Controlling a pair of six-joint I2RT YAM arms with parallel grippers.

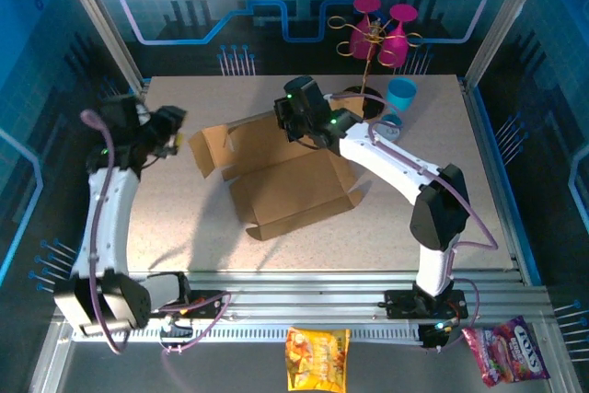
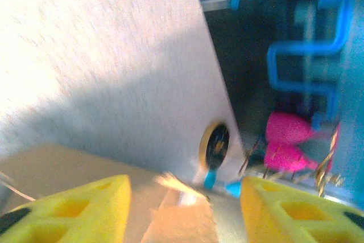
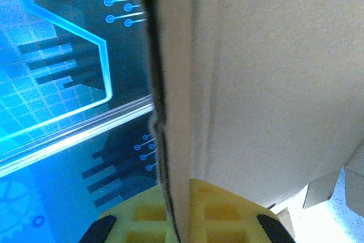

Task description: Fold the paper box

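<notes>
Sitting ctr of the top view, the paper box [image 1: 290,186] is a brown cardboard sheet, part-folded on the table [image 1: 184,227]: base flat, back panel raised toward upper ctr, one flap sticking out at left. The right gripper [image 1: 296,121] is at that back panel's top edge, upper ctr of frame. Its wrist cam shows the right gripper [image 3: 176,209] clenched on the paper box [image 3: 273,83], w/ the cardboard edge running straight down btwn the yellow fingers [image 3: 227,214]. The left gripper [image 1: 177,142] sits at left of frame, just beside the left flap; touching or not, can't tell. Its wrist view is blurred, but the left gripper [image 2: 185,197] has jaws apart, nothing pinched, w/ the paper box [image 2: 68,163] low in frame beyond them. Pink glasses [image 1: 382,29] and a blue cup [image 1: 401,94] stand upper right, apart from the box.
</notes>
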